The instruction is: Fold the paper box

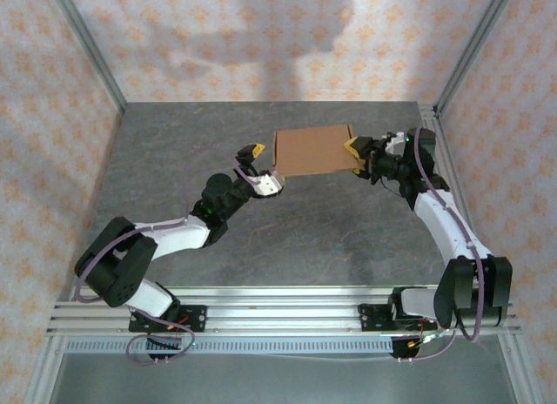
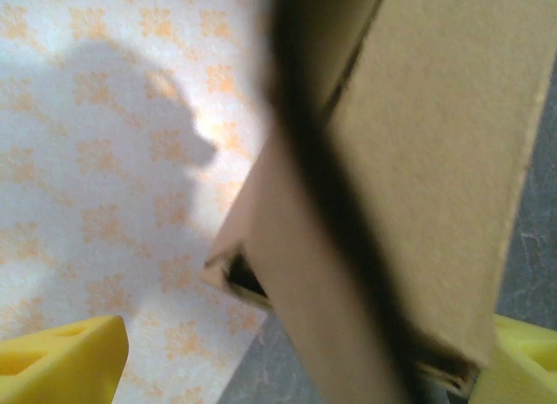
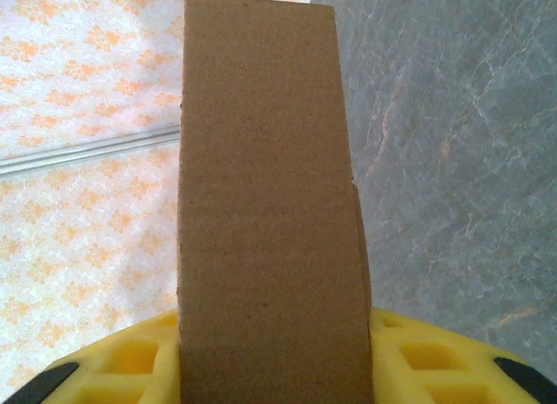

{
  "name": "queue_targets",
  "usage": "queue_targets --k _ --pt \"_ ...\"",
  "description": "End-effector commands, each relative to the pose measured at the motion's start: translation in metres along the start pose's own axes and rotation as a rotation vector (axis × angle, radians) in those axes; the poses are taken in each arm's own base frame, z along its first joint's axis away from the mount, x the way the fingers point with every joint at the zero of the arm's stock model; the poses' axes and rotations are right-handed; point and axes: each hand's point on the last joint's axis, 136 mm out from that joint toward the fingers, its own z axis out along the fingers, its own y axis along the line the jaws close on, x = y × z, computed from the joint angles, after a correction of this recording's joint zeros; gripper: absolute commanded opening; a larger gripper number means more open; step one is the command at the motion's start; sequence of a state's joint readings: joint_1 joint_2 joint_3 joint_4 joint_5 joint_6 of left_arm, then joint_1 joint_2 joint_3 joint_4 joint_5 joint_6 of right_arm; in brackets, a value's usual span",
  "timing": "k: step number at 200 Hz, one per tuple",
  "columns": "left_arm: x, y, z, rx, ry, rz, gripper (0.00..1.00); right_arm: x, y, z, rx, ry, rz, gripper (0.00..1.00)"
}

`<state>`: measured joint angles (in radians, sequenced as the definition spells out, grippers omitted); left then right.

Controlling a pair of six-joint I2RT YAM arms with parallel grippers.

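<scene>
One paper box point(image 1: 312, 151) counted at upper centre of the frame, two robot arms counted, left arm point(image 1: 165, 239) at lower left, right arm point(image 1: 444, 217) at right, two grippers, left gripper point(image 1: 260, 167), right gripper point(image 1: 355, 157), one grey table point(image 1: 261, 239), one mounting rail point(image 1: 278, 304) at bottom

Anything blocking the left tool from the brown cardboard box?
Nothing visible. The left tool stands open with one end of the brown cardboard box between its yellow fingers; the right tool grips the other end.

paper box point(image 2: 418, 160) blurred in left wrist view, cropped at frame edges
</scene>
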<state>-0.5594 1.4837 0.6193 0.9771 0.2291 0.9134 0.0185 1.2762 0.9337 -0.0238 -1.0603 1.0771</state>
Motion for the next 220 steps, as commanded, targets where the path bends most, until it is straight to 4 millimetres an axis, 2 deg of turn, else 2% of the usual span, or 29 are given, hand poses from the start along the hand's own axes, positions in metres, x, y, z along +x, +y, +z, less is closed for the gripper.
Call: queue_targets --k 1,32,37,76,138,178,220 --pt "-0.023 0.012 -0.008 -0.026 -0.070 0.030 0.88 0.010 0.011 -0.005 0.003 0.052 -0.006 0.27" --pt "-0.037 0.010 -0.016 0.009 -0.125 0.032 0.77 0.010 0.006 -0.002 0.031 0.077 0.003 0.27" --pt "-0.035 0.004 -0.017 0.041 -0.115 0.026 0.76 0.009 0.006 -0.001 0.032 0.080 0.007 0.27" --pt "-0.040 -0.003 -0.024 0.098 -0.129 0.023 0.63 0.006 0.008 0.003 0.028 0.092 0.006 0.27" --pt "-0.040 -0.014 -0.024 0.167 -0.129 0.021 0.51 0.003 0.005 0.006 0.049 0.095 0.004 0.28" --pt "-0.032 -0.017 -0.020 0.180 -0.090 0.019 0.47 -0.001 0.004 0.007 0.052 0.077 0.004 0.37" --pt "-0.022 -0.023 -0.017 0.206 -0.054 0.009 0.42 -0.006 0.007 0.004 0.054 0.040 -0.014 0.54"
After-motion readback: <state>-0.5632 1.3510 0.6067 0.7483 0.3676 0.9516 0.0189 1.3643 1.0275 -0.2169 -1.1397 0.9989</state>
